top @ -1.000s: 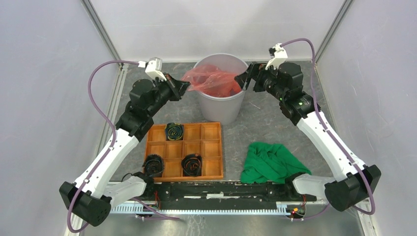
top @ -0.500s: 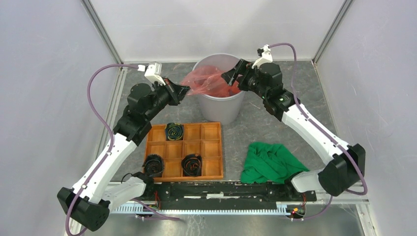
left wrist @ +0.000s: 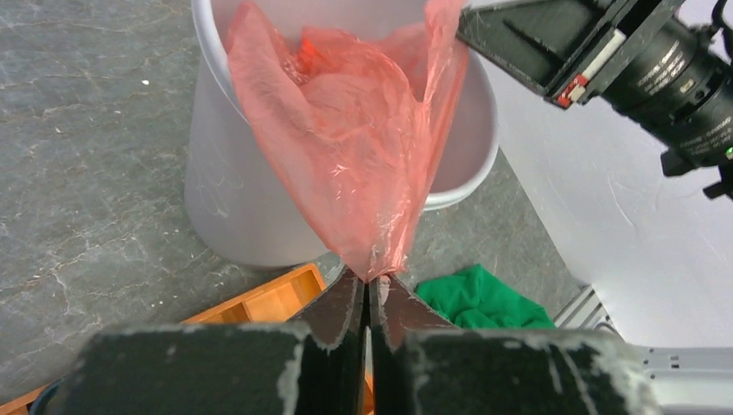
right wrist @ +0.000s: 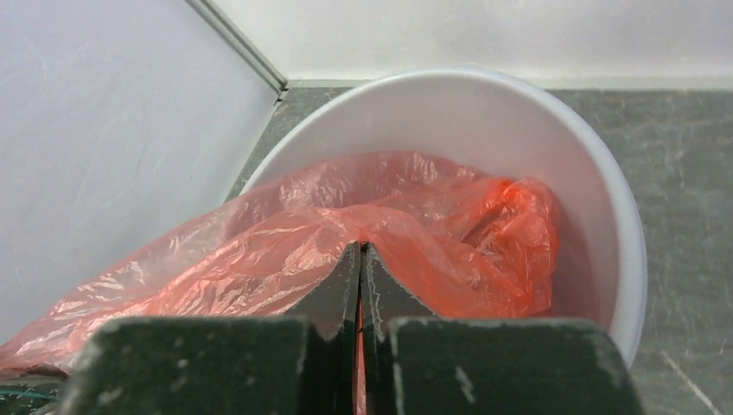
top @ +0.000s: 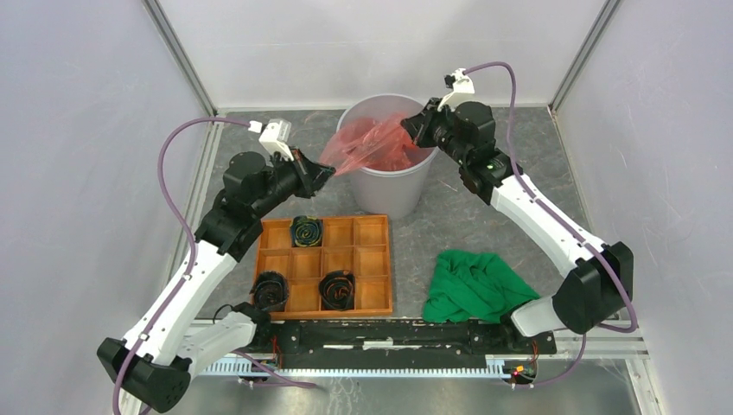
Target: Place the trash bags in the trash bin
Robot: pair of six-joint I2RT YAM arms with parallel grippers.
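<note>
The light grey trash bin stands at the back middle of the table. A red translucent trash bag is stretched across its mouth, part of it bunched inside the bin. My left gripper is shut on the trash bag's left corner, just outside the bin's left wall. My right gripper is shut on the film over the bin's right rim, and a strip of red film shows between its fingers.
An orange compartment tray with three dark rolled items lies in front of the bin. A green cloth lies crumpled at the near right. Grey walls close in the table on three sides.
My right gripper moved left over the bin's rim and shut on the trash bag. My left gripper drew the bag's corner slightly toward the front of the table, stretching the film.
</note>
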